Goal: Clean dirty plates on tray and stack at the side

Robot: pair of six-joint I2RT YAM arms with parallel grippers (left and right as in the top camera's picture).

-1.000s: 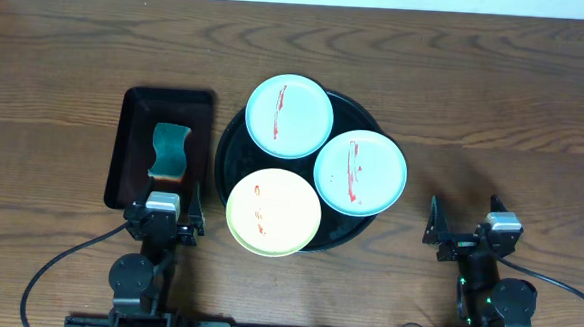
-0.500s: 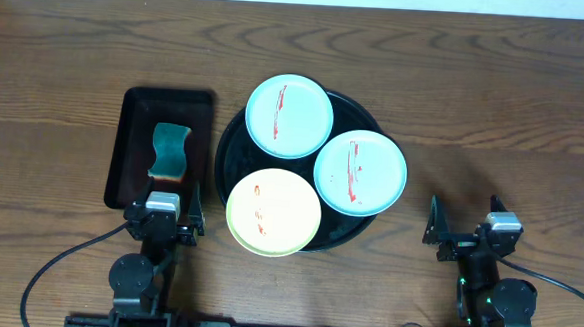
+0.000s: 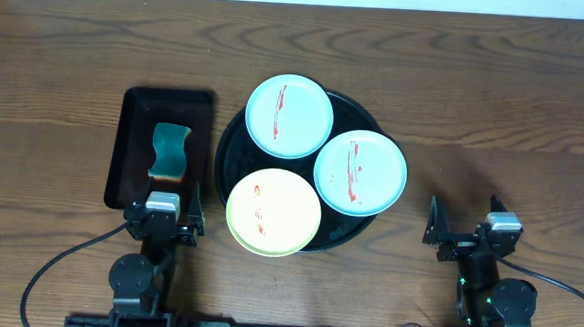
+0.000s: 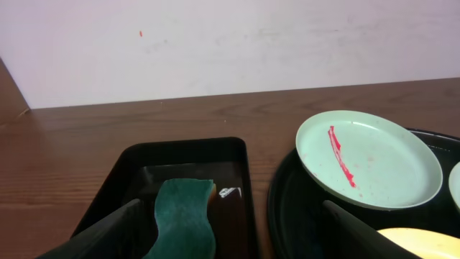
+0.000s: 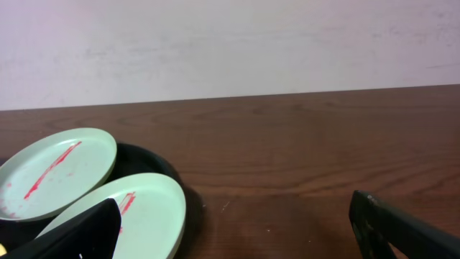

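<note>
The round black tray [image 3: 228, 158] sits mid-table and carries three plates. One pale blue-green plate [image 3: 289, 116] lies at the far side, another [image 3: 361, 173] on the right, and a pale yellow one [image 3: 273, 212] at the near edge; all show red smears. My left gripper [image 3: 163, 201] stands open at the near left, just short of the sponge tray, holding nothing. The right gripper [image 3: 464, 231] is open over bare wood, right of the plates. In the left wrist view, the far plate [image 4: 366, 162] shows a red streak. The right wrist view shows both blue-green plates [image 5: 50, 169] [image 5: 147, 212].
A rectangular black tray [image 3: 132, 125] left of the round one holds a green sponge [image 3: 170, 149], also seen between my left fingers [image 4: 183, 223]. Bare brown wood stretches right of the round tray [image 5: 302, 180]. A pale wall backs the table.
</note>
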